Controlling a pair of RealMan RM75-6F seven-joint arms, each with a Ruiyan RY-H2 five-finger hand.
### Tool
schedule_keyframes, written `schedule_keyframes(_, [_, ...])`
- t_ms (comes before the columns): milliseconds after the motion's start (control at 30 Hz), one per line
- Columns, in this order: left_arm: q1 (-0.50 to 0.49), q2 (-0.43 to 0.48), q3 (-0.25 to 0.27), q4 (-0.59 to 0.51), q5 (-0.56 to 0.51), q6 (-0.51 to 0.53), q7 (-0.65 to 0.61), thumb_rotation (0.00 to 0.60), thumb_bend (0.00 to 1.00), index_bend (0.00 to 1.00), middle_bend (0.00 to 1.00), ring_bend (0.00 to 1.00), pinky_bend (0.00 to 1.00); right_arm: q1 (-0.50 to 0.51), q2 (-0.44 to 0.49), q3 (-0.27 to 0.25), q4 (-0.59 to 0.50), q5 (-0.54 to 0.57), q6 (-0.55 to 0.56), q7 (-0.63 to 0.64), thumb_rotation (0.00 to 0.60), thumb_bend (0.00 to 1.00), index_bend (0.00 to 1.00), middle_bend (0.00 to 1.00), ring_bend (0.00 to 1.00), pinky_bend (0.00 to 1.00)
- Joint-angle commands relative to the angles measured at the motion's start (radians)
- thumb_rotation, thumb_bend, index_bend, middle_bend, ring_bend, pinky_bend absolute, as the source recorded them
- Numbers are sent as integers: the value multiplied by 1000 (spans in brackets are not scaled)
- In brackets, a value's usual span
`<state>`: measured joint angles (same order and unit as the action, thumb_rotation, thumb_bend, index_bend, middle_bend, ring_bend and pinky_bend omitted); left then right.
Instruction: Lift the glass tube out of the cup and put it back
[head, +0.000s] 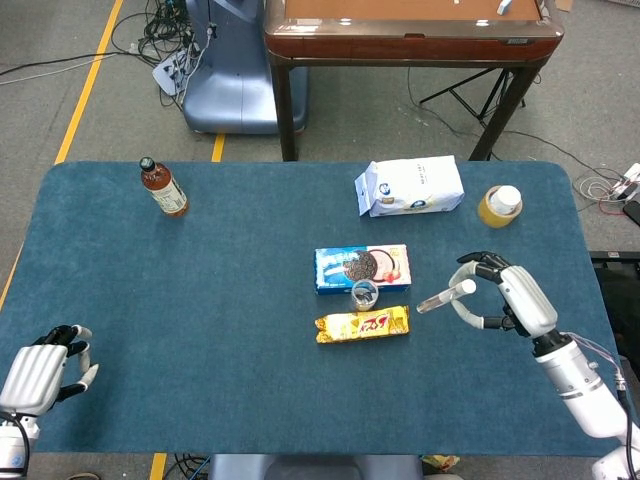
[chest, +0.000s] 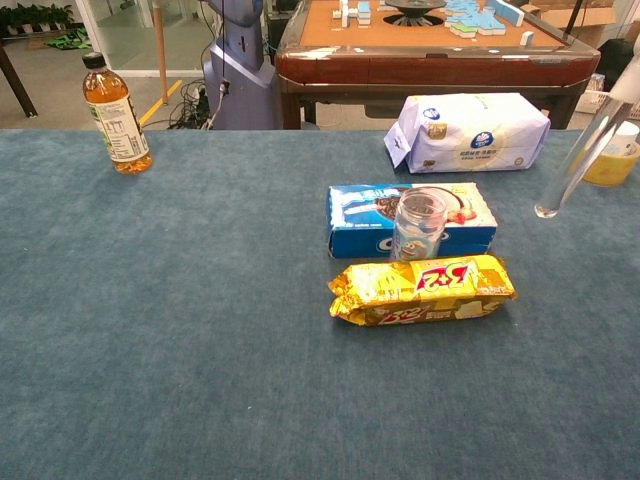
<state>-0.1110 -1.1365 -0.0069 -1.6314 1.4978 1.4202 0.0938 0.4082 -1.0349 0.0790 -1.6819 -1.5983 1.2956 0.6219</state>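
Glass tube (head: 443, 295) hangs tilted in the right hand's (head: 508, 296) grip, right of the cup (head: 365, 294). The left hand (head: 40, 372) rests empty, fingers apart.

In your chest view the tube (chest: 580, 158) runs off the right edge, so the right robot hand (head: 505, 296) holding it stays unseen there. The cup (head: 365, 293) is small from the head but shows something dark inside.
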Motion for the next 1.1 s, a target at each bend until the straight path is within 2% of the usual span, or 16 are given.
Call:
schedule_keyframes(33, [0, 0, 0, 0, 1, 1, 0, 600, 332, 373, 352, 250, 409, 0, 25, -13, -13, 21, -39, -123, 600, 550, 596, 498, 258, 202])
schedule_keyframes(167, [0, -1, 1, -1, 1, 0, 5, 600, 332, 374, 352, 250, 409, 3, 59, -9, -66, 83, -88, -307, 600, 562, 596, 500, 262, 202])
schedule_keyframes(300, [-1, -2, 1, 0, -1, -1, 6, 600, 332, 374, 352, 250, 408, 11, 88, -4, -129, 147, -137, -412, 600, 562, 596, 500, 263, 202])
schedule_keyframes(400, [-1, -2, 1, 0, -1, -1, 6, 600, 332, 374, 352, 250, 409, 8, 74, 8, -140, 153, -126, -389, 600, 562, 596, 500, 266, 203])
schedule_keyframes(633, [-1, 0, 0, -1, -2, 0, 1, 600, 332, 374, 352, 250, 409, -14, 4, 29, -64, 28, -3, -119, 600, 562, 598, 500, 266, 207])
schedule_keyframes(733, [-1, 0, 1, -1, -1, 0, 2, 600, 333, 374, 352, 250, 409, -16, 5, 22, -47, 0, 10, -76, 600, 562, 599, 500, 266, 207])
schedule_keyframes(900, [-1, 0, 1, -2, -1, 0, 3, 600, 332, 374, 352, 250, 409, -14, 32, 10, -49, 25, -34, -166, 600, 562, 599, 500, 267, 207])
schedule_keyframes(1100, [-2, -1, 2, -2, -4, -3, 8, 600, 333, 374, 352, 250, 409, 2, 80, 5, -114, 140, -145, -366, 600, 562, 599, 500, 267, 207])
